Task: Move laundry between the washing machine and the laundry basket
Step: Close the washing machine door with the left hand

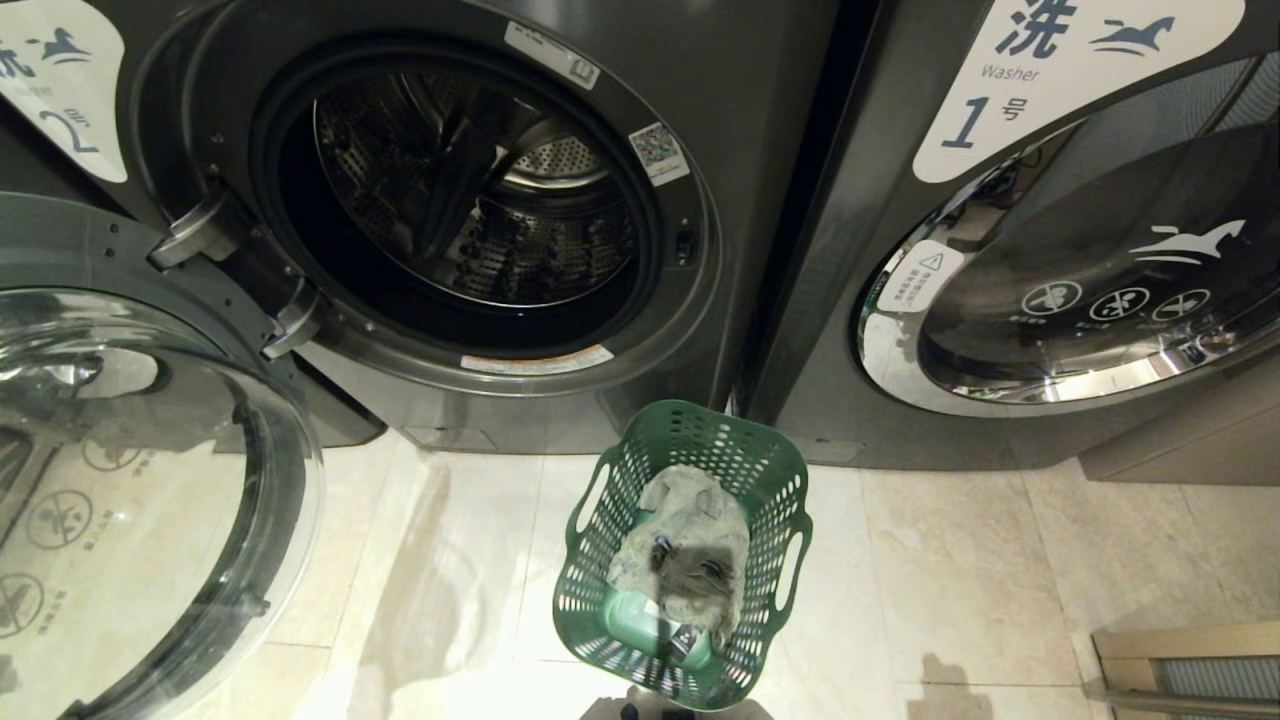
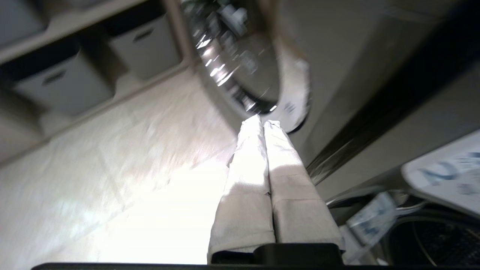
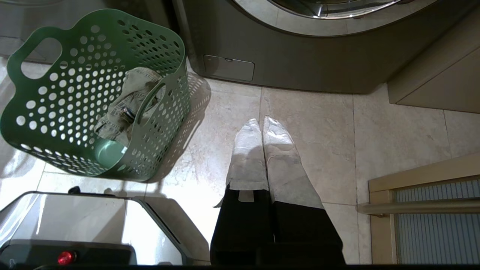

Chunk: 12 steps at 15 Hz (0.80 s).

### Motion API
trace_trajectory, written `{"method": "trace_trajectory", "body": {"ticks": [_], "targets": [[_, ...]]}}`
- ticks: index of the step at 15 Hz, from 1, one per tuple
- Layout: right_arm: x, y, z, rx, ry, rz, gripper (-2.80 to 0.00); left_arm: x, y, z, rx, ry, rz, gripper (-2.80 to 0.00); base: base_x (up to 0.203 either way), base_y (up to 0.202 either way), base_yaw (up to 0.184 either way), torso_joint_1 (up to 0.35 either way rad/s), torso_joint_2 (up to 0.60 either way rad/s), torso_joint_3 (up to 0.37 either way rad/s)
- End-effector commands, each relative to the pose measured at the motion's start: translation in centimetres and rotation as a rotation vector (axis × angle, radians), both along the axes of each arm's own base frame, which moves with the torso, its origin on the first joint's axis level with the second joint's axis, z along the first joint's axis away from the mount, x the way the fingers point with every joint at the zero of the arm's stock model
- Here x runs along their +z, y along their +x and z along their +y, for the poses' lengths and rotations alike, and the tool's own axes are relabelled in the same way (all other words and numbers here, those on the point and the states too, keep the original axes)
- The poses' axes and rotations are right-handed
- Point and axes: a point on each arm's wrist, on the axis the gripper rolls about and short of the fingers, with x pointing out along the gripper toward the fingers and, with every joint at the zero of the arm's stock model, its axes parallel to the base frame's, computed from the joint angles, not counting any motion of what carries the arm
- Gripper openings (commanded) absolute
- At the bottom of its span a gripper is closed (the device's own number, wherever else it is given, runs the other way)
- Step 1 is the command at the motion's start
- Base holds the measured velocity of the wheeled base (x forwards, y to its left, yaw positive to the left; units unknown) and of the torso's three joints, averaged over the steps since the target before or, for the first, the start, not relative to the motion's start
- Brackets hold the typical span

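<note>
The washing machine (image 1: 745, 200), marked 2, stands with its round glass door (image 1: 150, 480) swung open to the left and its steel drum (image 1: 480, 200) dark inside. On the floor in front sits the green laundry basket (image 1: 770, 470) (image 3: 75, 75). The laundry (image 1: 690, 545) (image 3: 127, 99), pale and darker cloth, lies inside it. Neither gripper shows in the head view. My left gripper (image 2: 262, 122) is shut and empty in the air, near the washers' fronts. My right gripper (image 3: 261, 122) is shut and empty above the floor tiles, beside the basket.
The washer marked 1 (image 1: 1080, 260) stands to the right with its door closed. Grey storage bins (image 2: 60, 84) sit on low shelves across the floor. A wooden frame (image 3: 423, 208) is near the right gripper, and my own base (image 3: 75, 225) is below the basket.
</note>
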Motion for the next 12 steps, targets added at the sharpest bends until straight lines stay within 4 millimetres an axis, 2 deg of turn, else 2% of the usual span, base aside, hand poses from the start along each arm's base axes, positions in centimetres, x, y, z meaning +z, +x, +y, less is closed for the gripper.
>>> {"method": "trace_trajectory", "body": {"ticks": [1,5,12], "targets": [[0.0,0.0,0.0,0.000,-0.003,0.003,-2.80,-1.5,-0.7,1.0,0.053,-0.134,0.060,-2.80,0.000,0.000,0.000,0.000,0.00,0.000],[0.0,0.0,0.0,0.002,-0.006,0.003,-2.80,-3.4,-1.4,0.7,0.110,-0.410,0.046,-2.80,0.000,0.000,0.000,0.000,0.00,0.000],[0.0,0.0,0.0,0.000,-0.001,0.003,-2.80,-4.3,-1.8,-0.4,0.066,-0.563,0.051,-2.80,0.000,0.000,0.000,0.000,0.00,0.000]]}}
